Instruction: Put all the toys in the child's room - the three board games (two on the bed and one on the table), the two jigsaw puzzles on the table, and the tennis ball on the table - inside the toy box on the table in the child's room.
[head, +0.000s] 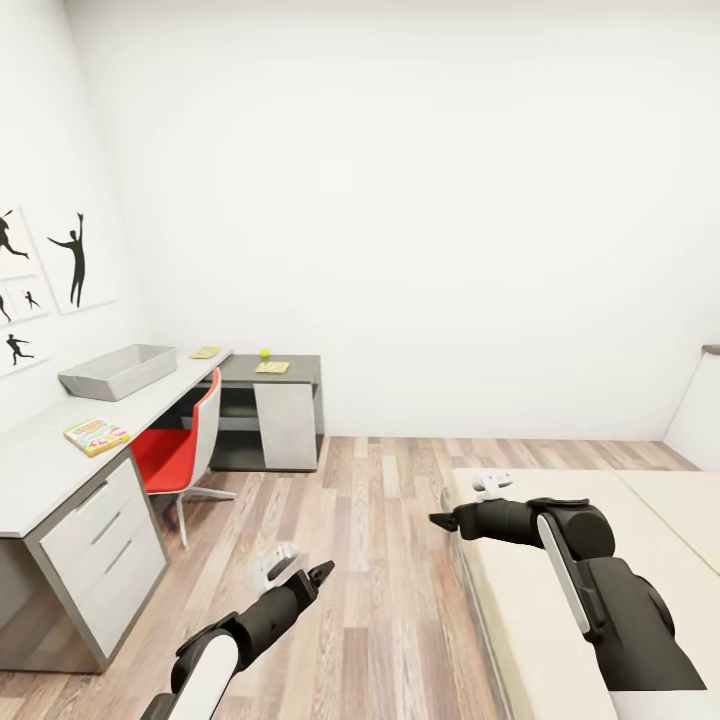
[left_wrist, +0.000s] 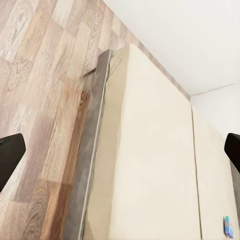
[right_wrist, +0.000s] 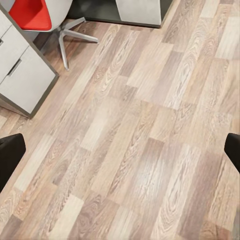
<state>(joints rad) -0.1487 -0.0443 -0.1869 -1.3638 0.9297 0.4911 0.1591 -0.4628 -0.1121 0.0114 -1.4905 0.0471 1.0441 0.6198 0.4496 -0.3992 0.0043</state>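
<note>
Head view. Your left gripper (head: 318, 573) hangs low over the wood floor (head: 390, 560), fingers parted, holding nothing. Your right gripper (head: 440, 519) sits at the near edge of the bed (head: 520, 600), pointing toward the desk; whether it is spread or closed cannot be told here. Well ahead and to the left of both hands: table (head: 40, 470) with the toy box (head: 118, 370), a colourful board game (head: 96, 436) nearer you than the box, two puzzles (head: 205, 352) (head: 272, 367) beyond it, and the tennis ball (head: 264, 352) between them. A red chair (head: 180, 450) stands at the table.

Left wrist view. Both fingertips (left_wrist: 10, 157) stand wide apart, released, empty. Past them lie the bed's mattress (left_wrist: 150, 165) and grey frame (left_wrist: 92, 165); a small blue game box (left_wrist: 228, 226) lies on the far part.

Right wrist view. Fingertips (right_wrist: 10, 155) spread wide, empty, above bare floor (right_wrist: 140, 135); drawers (right_wrist: 22, 75) and the chair (right_wrist: 35, 12) lie beyond.
</note>
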